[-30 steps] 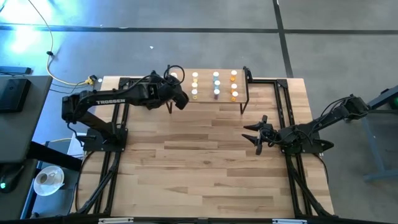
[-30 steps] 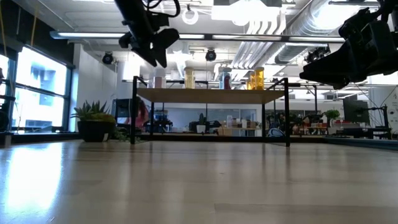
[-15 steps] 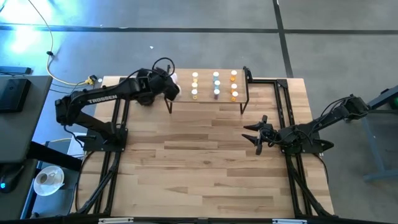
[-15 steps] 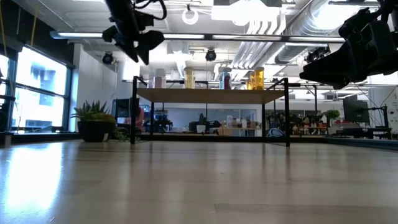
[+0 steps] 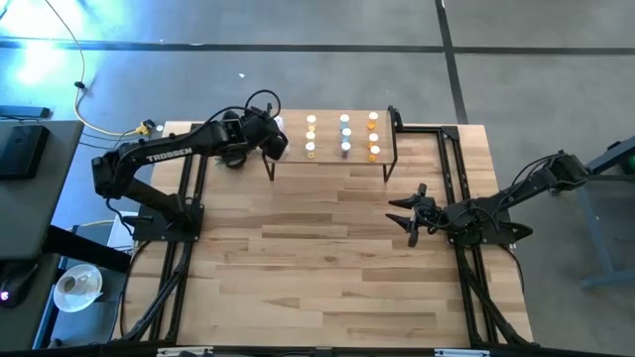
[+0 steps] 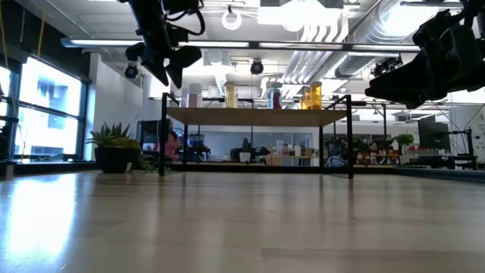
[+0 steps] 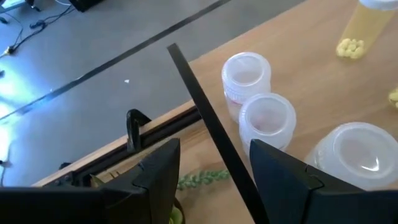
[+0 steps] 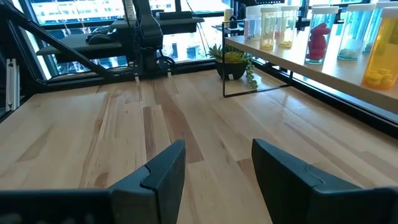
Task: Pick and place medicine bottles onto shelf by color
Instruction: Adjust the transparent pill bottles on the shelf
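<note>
Standing with their long axes vertical and white caps up, the medicine bottles (image 5: 343,136) sit in rows on the shelf (image 5: 385,149), which stands at the table's (image 5: 327,258) far edge.

The left gripper (image 5: 276,142) hangs above the shelf's left end. Its two dark fingers (image 7: 155,171) are spread apart with nothing between them and touch nothing. Just ahead of the fingertips, in the left wrist view, three clear white-capped bottles (image 7: 267,119) stand upright in a line beside the shelf's black edge bar (image 7: 211,130). Past them a yellow bottle (image 7: 360,28) with small yellow pills in it stands, also upright. Below the fingers, green plant leaves (image 7: 199,179) show at the table's edge. In the low view the left gripper (image 6: 168,64) points down, above and clear of the bottle caps.

The right gripper (image 5: 409,213) waits over the table, well apart from the shelf and nearer than it. Its fingers (image 8: 163,168) are likewise spread and empty. Beyond them, in the right wrist view, lies bare wood, then the shelf (image 8: 292,65) with its upright bottles and a small potted plant (image 8: 233,62) under its end.
</note>
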### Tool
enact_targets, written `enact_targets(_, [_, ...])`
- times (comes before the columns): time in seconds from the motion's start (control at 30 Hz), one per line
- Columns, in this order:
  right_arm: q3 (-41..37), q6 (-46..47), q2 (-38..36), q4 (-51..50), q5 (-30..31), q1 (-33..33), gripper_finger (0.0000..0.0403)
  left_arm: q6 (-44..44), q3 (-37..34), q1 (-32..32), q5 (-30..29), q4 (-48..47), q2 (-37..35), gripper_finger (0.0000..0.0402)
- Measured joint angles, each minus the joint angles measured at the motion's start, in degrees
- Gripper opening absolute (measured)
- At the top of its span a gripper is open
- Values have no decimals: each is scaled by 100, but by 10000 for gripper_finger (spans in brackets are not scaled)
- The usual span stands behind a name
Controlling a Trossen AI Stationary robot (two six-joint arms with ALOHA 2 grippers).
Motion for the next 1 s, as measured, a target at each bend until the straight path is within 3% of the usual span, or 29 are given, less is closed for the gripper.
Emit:
enact_targets(0.3, [0,88,0,0,3,0,177,-41,0,112,-230,10,0,184])
enact_targets(1.0, [0,84,-2,-2,4,0,177,127,-2,226,322,413,177,184])
